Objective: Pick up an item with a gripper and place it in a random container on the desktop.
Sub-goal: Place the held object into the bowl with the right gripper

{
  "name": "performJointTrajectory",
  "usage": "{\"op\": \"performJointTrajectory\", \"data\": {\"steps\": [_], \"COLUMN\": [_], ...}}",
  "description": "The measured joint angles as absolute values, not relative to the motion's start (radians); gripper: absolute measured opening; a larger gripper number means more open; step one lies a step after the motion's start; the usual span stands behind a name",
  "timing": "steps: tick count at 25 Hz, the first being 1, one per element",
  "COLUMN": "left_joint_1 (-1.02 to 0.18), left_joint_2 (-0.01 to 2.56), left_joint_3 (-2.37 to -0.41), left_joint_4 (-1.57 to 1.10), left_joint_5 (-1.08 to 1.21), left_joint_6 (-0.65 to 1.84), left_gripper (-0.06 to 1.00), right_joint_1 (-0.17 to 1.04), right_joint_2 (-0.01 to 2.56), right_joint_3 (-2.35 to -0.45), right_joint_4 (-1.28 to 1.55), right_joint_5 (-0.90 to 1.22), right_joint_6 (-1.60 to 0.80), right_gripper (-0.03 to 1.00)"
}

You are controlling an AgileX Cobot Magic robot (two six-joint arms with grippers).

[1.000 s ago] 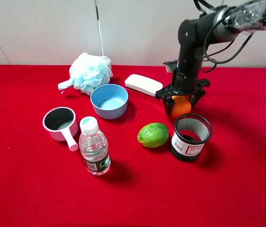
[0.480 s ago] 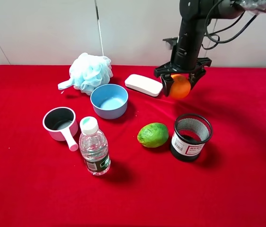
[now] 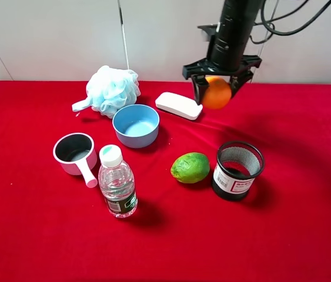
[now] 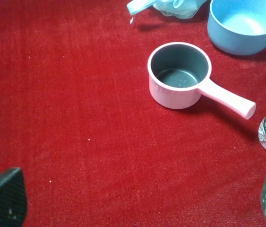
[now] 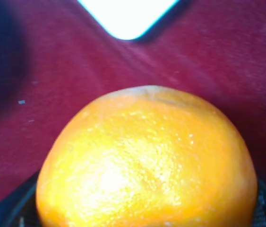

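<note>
My right gripper [image 3: 217, 89] is shut on the orange fruit [image 3: 216, 94] and holds it well above the red cloth desktop [image 3: 306, 223], back right of centre. The fruit fills the right wrist view [image 5: 147, 161]. The light-blue bowl [image 3: 136, 125] stands on the cloth to the left of the fruit and lower; it also shows in the left wrist view [image 4: 244, 23]. My left gripper [image 4: 137, 198] is open over bare cloth, only its two fingertips [image 4: 3, 196] showing; it is out of the high view.
A white flat case [image 3: 179, 105] lies just left of the held fruit. A green lime-like fruit [image 3: 190, 167] and a black mesh cup [image 3: 238, 170] stand in front. A white handled pot [image 3: 75, 154], a water bottle [image 3: 117, 182] and a pale blue bath pouf [image 3: 112, 89] are at left.
My right gripper has lifted the orange fruit off the cloth beside the mesh cup and carried it up and slightly back-left. The left gripper's motion cannot be told.
</note>
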State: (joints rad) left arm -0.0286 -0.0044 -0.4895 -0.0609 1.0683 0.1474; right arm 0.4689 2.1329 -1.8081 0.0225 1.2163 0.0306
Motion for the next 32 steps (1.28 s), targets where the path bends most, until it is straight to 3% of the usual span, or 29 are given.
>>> {"op": "performJointTrajectory", "data": {"steps": [16,32], "left_joint_1": [-0.029,-0.029], "left_joint_2": [-0.004,-0.004], "left_joint_3": [-0.49,-0.49], "left_joint_4": [-0.061,-0.061], "left_joint_5": [1.068,1.068], "left_joint_6": [0.147,0.147], "left_gripper": [0.99,0.99], "right_joint_1": [0.677,0.7], "right_joint_2": [2.111,2.218], "right_joint_3": [-1.846,-2.047], "right_joint_4": [0.012,0.093], "right_joint_5": [1.22,1.221], "right_joint_6": [0.135,0.157], "right_gripper": [0.55,0.55]}}
